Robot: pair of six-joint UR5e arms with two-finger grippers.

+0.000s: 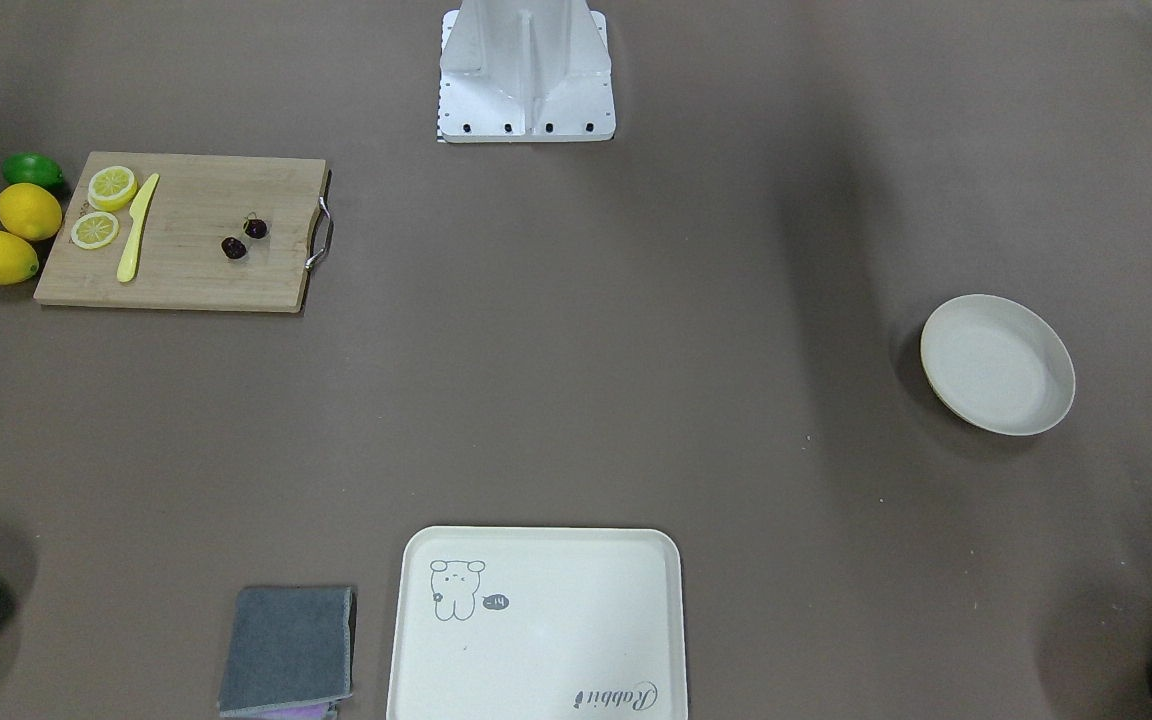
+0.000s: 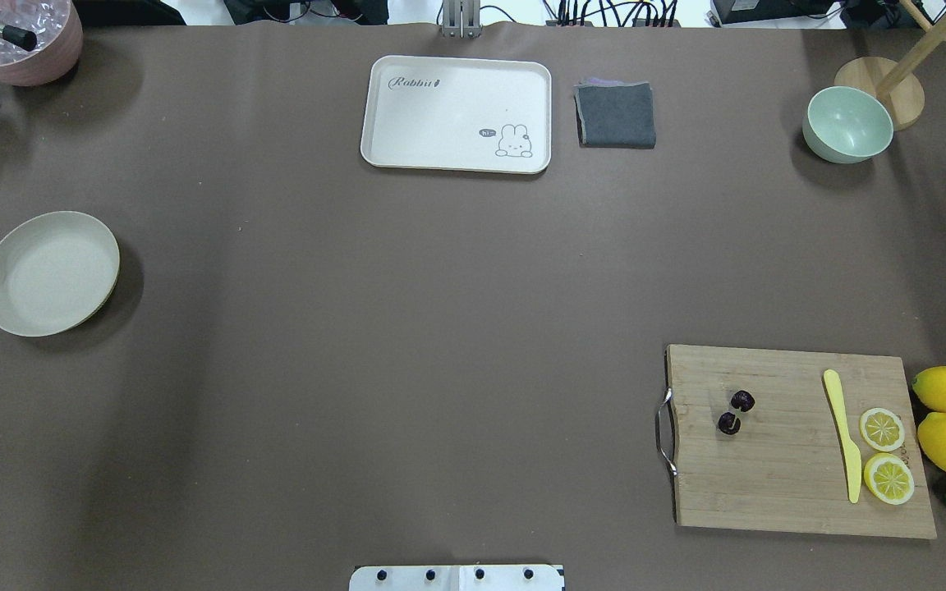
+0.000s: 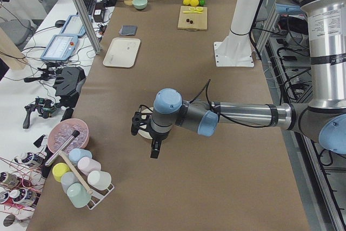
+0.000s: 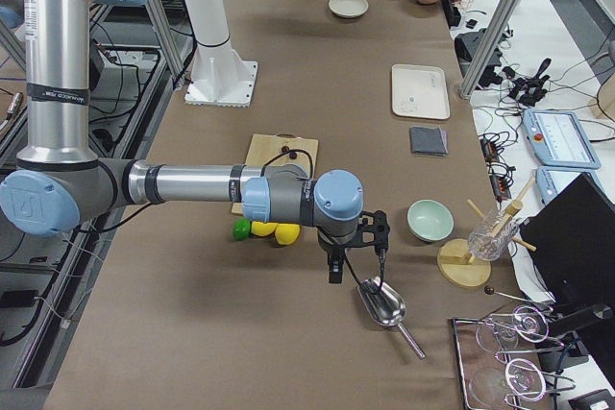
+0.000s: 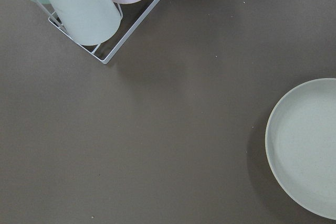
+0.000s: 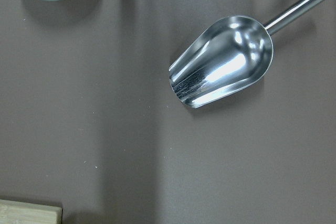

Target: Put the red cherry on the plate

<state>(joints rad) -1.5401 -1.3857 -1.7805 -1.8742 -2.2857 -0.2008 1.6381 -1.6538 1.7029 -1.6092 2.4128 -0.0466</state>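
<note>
Nothing is picked up yet. The cherry pair [image 2: 736, 412] lies on the cutting board [image 2: 777, 468], on the half next to its metal handle [image 2: 664, 432] and well apart from the yellow knife [image 2: 842, 435] and the lemon slices [image 2: 884, 453]. The plate [image 2: 49, 273] is bare and sits far over on my left side, w/ most of the table between the two.

My right gripper [image 4: 354, 258] hangs beyond the board's lemon end, above a steel scoop [image 6: 223, 61]. My left gripper [image 3: 147, 140] hovers just beside the plate. Both show only in the side views, so I cannot tell if either is spread or pressed together.

The step now, as I judge it, is to reach for the cherry w/ the right arm, since the board is on that side.

To do it well:
- Keep the fingers spread when going down, and come in vertical over the pair.
- Line the fingers up across one fruit, or across the stems where they join. The fruits are tiny and glossy, so an off-centre pinch prob. squirts one out.
- Go low, nearly to the wood, and squeeze gently.
- Lift straight up and check both fruits hang together.

After that it's a long carry to the plate. That may need a pass to the left arm. Release low, inside the rim.
</note>
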